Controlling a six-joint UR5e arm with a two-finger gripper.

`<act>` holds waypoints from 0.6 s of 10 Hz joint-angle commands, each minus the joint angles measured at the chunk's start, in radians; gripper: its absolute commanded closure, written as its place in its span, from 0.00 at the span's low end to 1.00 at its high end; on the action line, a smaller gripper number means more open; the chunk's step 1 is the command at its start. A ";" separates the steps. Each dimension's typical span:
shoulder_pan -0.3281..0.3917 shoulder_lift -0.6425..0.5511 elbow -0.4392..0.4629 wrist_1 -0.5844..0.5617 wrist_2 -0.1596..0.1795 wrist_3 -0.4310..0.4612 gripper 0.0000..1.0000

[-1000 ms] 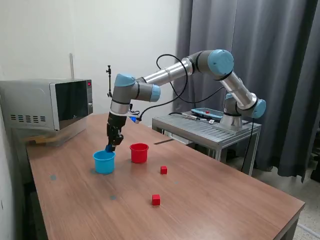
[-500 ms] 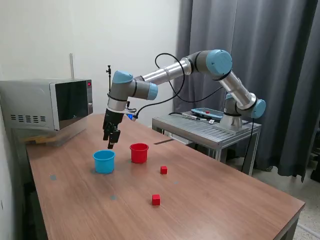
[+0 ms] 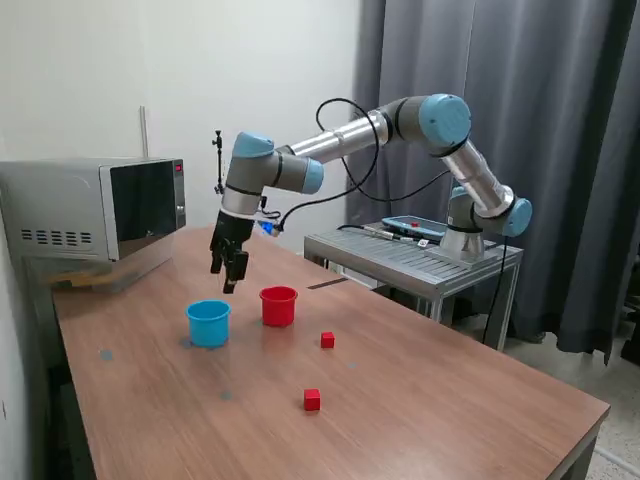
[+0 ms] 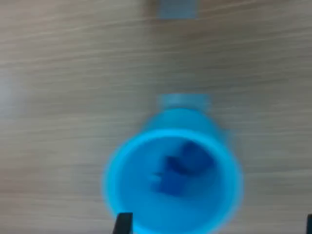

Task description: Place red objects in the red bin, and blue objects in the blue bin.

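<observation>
The blue bin [image 3: 208,323], a light blue cup, stands on the wooden table, and the wrist view shows dark blue objects [image 4: 183,166] lying inside this blue bin [image 4: 146,146]. Just to its right in the exterior view stands the red bin [image 3: 278,305], a red cup. Two red objects, small cubes, rest on the table: one [image 3: 327,340] beside the red bin on the exterior view's right, the other [image 3: 312,400] nearer the front. My gripper [image 3: 229,272] hangs in the air above the blue bin. It is open and empty, with a fingertip [image 4: 123,223] showing at each side of the wrist view.
A microwave [image 3: 95,210] sits at the table's back on the exterior view's left. A metal cart [image 3: 415,258] carrying the arm's base and a pendant stands behind the table on the right, in front of a dark curtain.
My gripper has lifted away from the blue bin's rim and risen well above it. Cups and red cubes have stayed put.
</observation>
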 commanded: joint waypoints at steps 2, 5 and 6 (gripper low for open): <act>0.149 -0.094 0.114 0.006 0.123 0.007 0.00; 0.249 -0.110 0.152 0.022 0.140 0.019 0.00; 0.266 -0.110 0.152 0.025 0.140 0.036 0.00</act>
